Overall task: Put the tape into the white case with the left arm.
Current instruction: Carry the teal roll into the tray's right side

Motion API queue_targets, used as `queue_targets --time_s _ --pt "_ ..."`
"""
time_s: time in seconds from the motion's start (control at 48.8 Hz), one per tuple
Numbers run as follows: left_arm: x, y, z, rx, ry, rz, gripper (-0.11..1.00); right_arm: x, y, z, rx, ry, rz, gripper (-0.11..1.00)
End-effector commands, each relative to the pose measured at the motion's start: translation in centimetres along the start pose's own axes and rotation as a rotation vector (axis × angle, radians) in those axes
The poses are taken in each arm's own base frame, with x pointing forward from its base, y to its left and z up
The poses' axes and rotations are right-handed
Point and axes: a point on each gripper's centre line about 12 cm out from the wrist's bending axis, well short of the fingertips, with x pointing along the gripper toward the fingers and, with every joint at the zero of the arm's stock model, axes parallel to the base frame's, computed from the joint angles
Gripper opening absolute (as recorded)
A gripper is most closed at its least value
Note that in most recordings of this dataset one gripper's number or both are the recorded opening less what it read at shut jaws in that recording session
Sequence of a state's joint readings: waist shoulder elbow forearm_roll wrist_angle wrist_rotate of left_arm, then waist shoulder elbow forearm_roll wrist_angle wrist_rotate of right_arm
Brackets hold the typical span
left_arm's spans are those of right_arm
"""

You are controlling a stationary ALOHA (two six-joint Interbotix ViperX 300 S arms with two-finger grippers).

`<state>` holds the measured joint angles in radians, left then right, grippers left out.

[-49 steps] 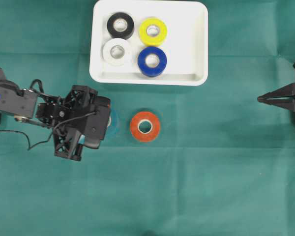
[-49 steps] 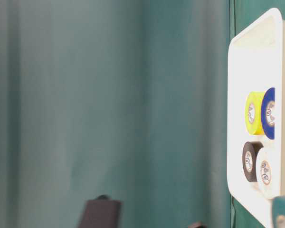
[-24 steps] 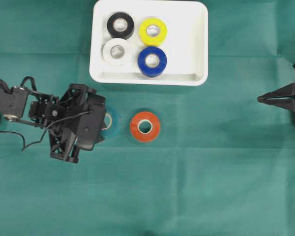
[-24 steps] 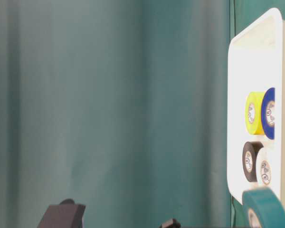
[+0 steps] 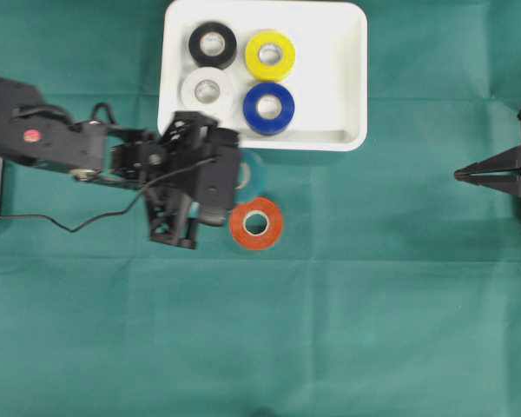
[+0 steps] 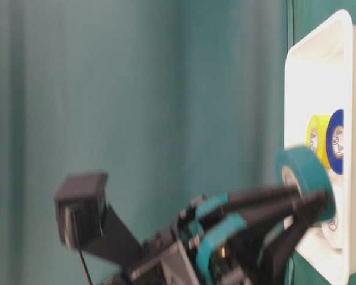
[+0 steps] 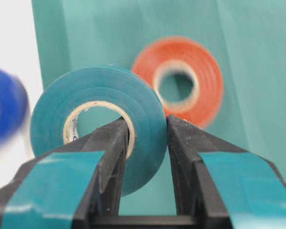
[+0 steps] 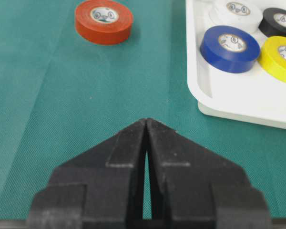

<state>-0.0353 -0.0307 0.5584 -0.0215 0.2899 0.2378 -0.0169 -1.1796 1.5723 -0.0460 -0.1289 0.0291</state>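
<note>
- Table (image 5: 373, 330): green cloth over the whole top. I see broad bare room on the near and right sides, and nothing standing between my load and the tray.
- White case (image 5: 352, 78): shallow tray with a raised rim, at the far middle of the table. Its right-hand part is unfilled, so I judge that the place for the next roll; the near rim must be cleared on the way in.
- Left arm (image 5: 52, 143): reaches in from the left side, with its pincer (image 7: 148, 129) closed on the teal tape (image 7: 97, 124), one finger through the core and one on the outer face. The roll is carried clear of the cloth, just outside the near rim of the case near the middle of that rim.
- Right pincer (image 8: 146, 138): parked at the right edge of the table, fingers pressed together and holding nothing, well apart from the work.
- Rolls already in the case: black roll (image 5: 213, 43), yellow roll (image 5: 270, 55), white roll (image 5: 207, 89), blue roll (image 5: 268, 108), grouped in the left half. Four in, as I judge it.
- Orange roll (image 5: 256, 223): flat on the cloth just beside the left pincer, not yet collected. I count it as left to do after the teal one goes in.
</note>
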Motion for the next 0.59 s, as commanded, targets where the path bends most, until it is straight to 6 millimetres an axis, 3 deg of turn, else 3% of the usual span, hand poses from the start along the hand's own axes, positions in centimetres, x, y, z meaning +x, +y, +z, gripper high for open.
queue_targets --time_s 0.0,0.349,0.574 --pt "0.0 1.1 2.4 0.020 -0.056 0.024 0.22 0.1 0.0 0.5 -0.001 -0.014 -0.001 -0.10" --pt "2.8 3.9 5.2 0.030 -0.080 0.065 0.22 0.1 0.0 0.5 -0.001 -0.014 -0.001 -0.10" --pt "3.8 6.1 5.1 0.003 -0.082 0.100 0.22 0.1 0.0 0.5 -0.003 -0.012 -0.001 -0.10"
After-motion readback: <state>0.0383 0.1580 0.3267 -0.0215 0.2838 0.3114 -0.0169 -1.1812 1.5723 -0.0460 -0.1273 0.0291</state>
